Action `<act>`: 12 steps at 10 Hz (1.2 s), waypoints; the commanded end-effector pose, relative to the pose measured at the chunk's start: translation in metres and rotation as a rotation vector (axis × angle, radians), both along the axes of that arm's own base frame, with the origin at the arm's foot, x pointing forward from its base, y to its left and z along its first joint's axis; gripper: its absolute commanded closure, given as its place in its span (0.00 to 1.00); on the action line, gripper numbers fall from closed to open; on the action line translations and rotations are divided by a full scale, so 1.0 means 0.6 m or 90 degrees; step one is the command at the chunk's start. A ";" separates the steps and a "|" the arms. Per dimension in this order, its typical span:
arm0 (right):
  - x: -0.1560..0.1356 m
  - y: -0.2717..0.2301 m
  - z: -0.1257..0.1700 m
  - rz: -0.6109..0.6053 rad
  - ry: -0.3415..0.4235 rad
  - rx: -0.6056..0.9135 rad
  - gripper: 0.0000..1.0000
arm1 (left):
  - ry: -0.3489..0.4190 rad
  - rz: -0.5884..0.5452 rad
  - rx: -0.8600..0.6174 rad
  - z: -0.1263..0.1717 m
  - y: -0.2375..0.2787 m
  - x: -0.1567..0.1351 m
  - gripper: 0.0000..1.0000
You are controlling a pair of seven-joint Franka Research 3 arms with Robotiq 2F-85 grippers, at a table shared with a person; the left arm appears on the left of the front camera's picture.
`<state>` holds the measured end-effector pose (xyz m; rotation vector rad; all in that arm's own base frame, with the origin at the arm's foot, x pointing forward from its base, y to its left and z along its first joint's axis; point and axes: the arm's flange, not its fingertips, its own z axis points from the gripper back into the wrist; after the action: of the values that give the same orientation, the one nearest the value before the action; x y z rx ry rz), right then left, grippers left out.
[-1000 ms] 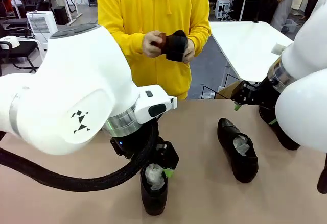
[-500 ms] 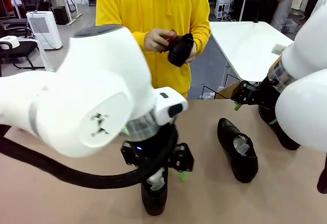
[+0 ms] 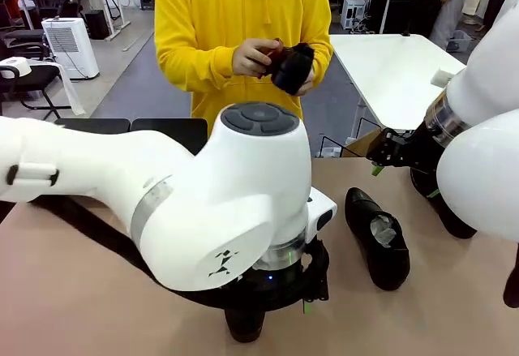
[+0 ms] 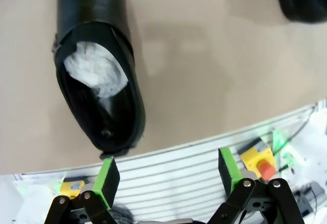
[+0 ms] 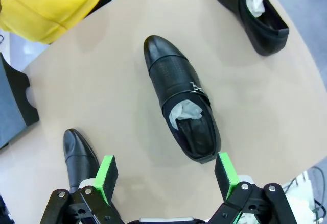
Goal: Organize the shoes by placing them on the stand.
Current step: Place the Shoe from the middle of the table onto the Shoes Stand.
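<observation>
Your left claw [image 4: 167, 175] is released, its green pads wide apart with nothing between them. It hovers just beside the heel of the near shoe [image 4: 97, 81], which lies on the tabletop [image 4: 214, 55]. Your right claw [image 5: 165, 175] is equally spread and empty, hanging above the buckled shoe [image 5: 181, 104], whose heel end points toward it. A third shoe [image 5: 255, 9] lies farther out.

Expect each shoe to be fairly light. The sole and heel cup should be stiff, while the upper will likely give a little under pressure. The polished leather will probably slide against the pads and may scuff. Take hold across the heel end, with the pads on the two side walls of the opening, where the leather is flattest and the paper stuffing backs it. Keep off the rounded toe cap, which looks the likeliest place for the pads to slip.

The shoes are glossy black and low-cut, with crumpled white paper inside. One carries a small metal buckle across the vamp.

The stand [image 3: 166, 127], two flat matte-black panels, shows beyond your left arm at the far side of the tabletop. None of these three shoes is on it yet. The person's hands [image 3: 259, 57] hold another dark object, probably a shoe.
</observation>
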<state>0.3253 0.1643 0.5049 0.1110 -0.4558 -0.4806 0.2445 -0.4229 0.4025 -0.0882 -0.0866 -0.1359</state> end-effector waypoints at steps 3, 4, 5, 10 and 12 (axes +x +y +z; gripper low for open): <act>0.006 -0.001 0.002 0.010 -0.005 0.014 0.00 | -0.045 0.030 -0.004 -0.021 -0.035 0.034 0.00; 0.006 -0.001 0.002 0.010 -0.005 0.014 0.00 | -0.039 0.028 -0.001 -0.029 -0.041 0.042 0.00; 0.006 -0.001 0.002 0.010 -0.005 0.014 0.00 | -0.046 0.029 0.006 -0.038 -0.045 0.051 0.00; 0.006 -0.001 0.002 0.010 -0.005 0.014 0.00 | -0.029 0.039 0.021 -0.076 -0.040 0.089 0.00; 0.006 -0.001 0.002 0.010 -0.005 0.014 0.00 | 0.000 0.027 0.025 -0.085 -0.036 0.090 0.31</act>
<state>0.3255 0.1643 0.5049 0.1114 -0.4563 -0.4805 0.2969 -0.4407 0.3490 -0.0424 -0.0999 -0.0986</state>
